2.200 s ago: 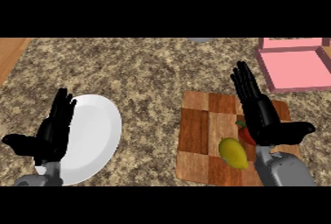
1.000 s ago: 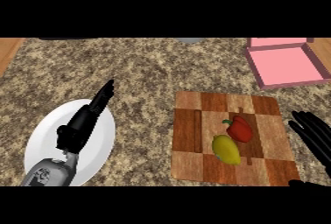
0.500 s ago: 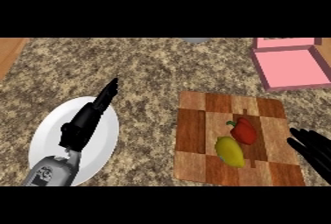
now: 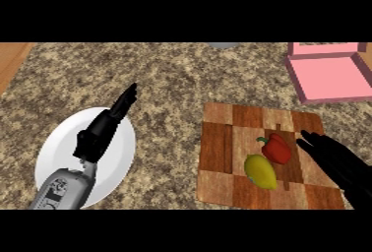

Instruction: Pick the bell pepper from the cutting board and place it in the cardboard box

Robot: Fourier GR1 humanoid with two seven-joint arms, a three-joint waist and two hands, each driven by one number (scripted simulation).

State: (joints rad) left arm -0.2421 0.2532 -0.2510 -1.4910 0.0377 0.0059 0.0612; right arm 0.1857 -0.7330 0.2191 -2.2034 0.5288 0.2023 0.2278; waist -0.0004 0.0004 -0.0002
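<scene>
Black fingers of the right hand (image 4: 340,165) were seen at the lower right, stretched straight and slightly apart over the right edge of the cutting board (image 4: 218,147), holding nothing. The fingertips lay just beside the bell pepper (image 4: 279,148) without clearly touching it. The red pepper rested on the wooden board, with a yellow fruit (image 4: 261,171) just beside it on the nearer side. At the lower left, the left hand (image 4: 102,130) was held over the white plate (image 4: 62,142), its fingers straight and together, pointing away up the view. The speckled stone counter (image 4: 167,78) lay beneath everything. Farthest away, at the upper right, the pink cardboard box (image 4: 330,76) was seen open, well apart from the pepper.
</scene>
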